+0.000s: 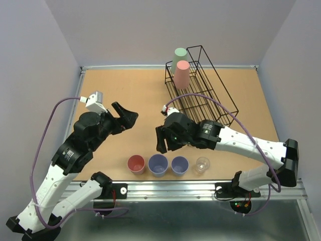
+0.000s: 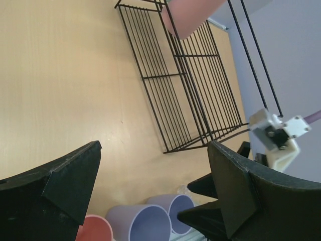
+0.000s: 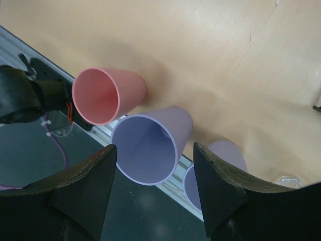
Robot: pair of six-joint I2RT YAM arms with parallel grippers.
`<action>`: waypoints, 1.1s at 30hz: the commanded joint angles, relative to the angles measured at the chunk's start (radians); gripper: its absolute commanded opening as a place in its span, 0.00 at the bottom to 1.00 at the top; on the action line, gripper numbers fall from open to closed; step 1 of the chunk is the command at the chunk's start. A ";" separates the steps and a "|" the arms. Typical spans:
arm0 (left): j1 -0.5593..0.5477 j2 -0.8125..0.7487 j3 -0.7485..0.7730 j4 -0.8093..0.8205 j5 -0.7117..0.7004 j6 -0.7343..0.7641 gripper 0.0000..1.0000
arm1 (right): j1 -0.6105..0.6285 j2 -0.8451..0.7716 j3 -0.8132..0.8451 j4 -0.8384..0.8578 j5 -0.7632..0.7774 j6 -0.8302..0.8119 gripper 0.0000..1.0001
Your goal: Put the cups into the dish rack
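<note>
Four plastic tumblers [image 1: 179,165], likely light and stiff, stand near; left tool [image 1: 126,113] and right tool [image 1: 166,144] gape empty; pinch the left lavender-blue tumbler [image 1: 158,164] by its rim.

In the dish rack [image 1: 200,100], a salmon cup [image 1: 181,74] half hides the pale green cup [image 1: 179,53]. Well away from the rack, the clear cup [image 3: 296,179] is wholly in view.
</note>
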 commanded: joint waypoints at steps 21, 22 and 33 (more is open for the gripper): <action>-0.001 -0.068 -0.073 -0.073 -0.043 -0.040 0.99 | 0.130 0.185 -0.099 0.069 -0.016 0.011 0.58; 0.000 -0.068 -0.074 -0.072 -0.043 -0.040 0.99 | 0.132 0.187 -0.099 0.069 -0.012 0.011 0.52; -0.001 -0.062 -0.082 -0.064 -0.041 -0.030 0.99 | 0.130 0.159 -0.114 0.042 0.062 0.005 0.06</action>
